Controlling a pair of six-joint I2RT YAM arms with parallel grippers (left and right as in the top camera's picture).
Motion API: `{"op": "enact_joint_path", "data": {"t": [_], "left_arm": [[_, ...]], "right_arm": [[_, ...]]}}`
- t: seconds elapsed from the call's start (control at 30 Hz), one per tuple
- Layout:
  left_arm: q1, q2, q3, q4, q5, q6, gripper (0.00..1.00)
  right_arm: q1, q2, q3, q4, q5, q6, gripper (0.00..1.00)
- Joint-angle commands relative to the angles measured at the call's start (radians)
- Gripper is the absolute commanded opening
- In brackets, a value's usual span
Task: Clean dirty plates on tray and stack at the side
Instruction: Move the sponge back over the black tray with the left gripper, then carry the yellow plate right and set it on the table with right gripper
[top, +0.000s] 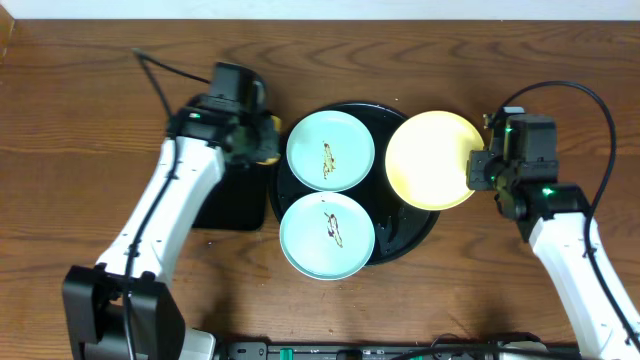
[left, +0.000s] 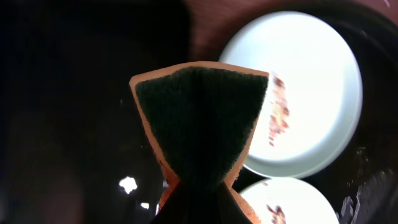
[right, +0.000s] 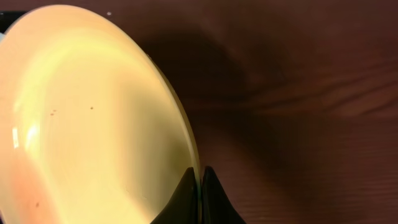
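We see a brown wooden table (top: 80, 100) under everything. Near its middle lies the large round glossy black tray (top: 405, 238) with a raised rim. Just left of it, partly under the left arm, is a smaller rectangular black tray (top: 235, 200).

On the round tray lie two pale blue-green round plates, flat and just beside each other: the upper blue-green plate (top: 330, 150) at the far side and the lower blue-green plate (top: 327, 235) at the near side, its edge hanging over the tray's rim. Each carries a dark brown smear (top: 327, 158) at its centre.

The pale yellow round plate (top: 430, 160) sits over the tray's right edge and reaches out past it above the table. In the right wrist view its face (right: 93, 124) shows only a few tiny specks. It is lifted clear of the tray.

The right gripper (top: 480, 168) pinches this plate's right rim, its fingertips (right: 189, 186) pressed onto the thin edge.

The left gripper (top: 262, 140) hangs at the tray's left edge, beside the upper plate, squeezing an orange sponge with a dark green scouring face (left: 199, 118) so that it narrows at the grip.
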Motion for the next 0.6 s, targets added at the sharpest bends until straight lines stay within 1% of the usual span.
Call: {"op": "enact_joint_path", "data": {"t": [0.0,0.1,0.3,0.43,0.57], "left_arm": [[0.068,-0.02,-0.002,-0.015,-0.01,-0.005,0.08],[0.107,-0.02,-0.002,-0.024,-0.009,-0.005,0.08],[0.147,-0.02,-0.002,-0.029,-0.01,-0.005,0.08],[0.148,-0.02,-0.002,-0.029,-0.01,-0.005,0.08],[0.148,-0.02,-0.003,-0.029,-0.01,-0.005,0.08]], "right_arm": [[0.076,-0.022,0.0,0.018,0.232,-0.048,0.01],[0.151,-0.022,0.0,0.041,0.335,-0.074,0.01],[0.335,-0.019,0.0,0.083,0.653,-0.099,0.01],[0.434,-0.019,0.0,0.126,0.753,-0.192,0.01],[0.484,-0.019,-0.001,0.149,0.839,-0.257,0.01]]}}
